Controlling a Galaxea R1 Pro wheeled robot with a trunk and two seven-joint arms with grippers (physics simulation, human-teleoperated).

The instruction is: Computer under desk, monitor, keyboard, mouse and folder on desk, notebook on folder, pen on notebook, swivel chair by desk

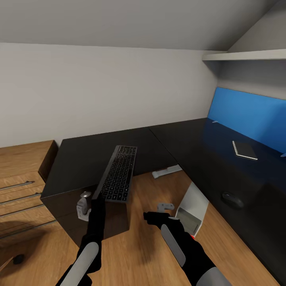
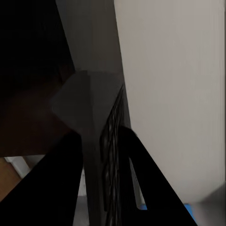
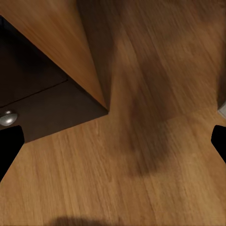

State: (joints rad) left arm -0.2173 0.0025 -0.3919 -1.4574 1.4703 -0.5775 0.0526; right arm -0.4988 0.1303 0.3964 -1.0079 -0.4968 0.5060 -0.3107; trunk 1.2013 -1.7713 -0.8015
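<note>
The keyboard (image 1: 118, 173) is a slim silver-grey slab with rows of black keys, tilted up on its long axis above the near end of the black L-shaped table (image 1: 167, 147). The left claw (image 1: 96, 198) is clamped on its near short edge; the left wrist view shows the dark fingers (image 2: 141, 169) pinching the pale casing (image 2: 89, 106). The right claw (image 1: 153, 217) hangs spread apart over the wood floor (image 3: 141, 155), holding nothing. Beside it, under the table, stands the white-grey computer (image 1: 193, 208). On the table's right wing lie the dark mouse (image 1: 232, 200) and, nearer the blue back panel (image 1: 250, 115), the notebook (image 1: 244, 150).
</note>
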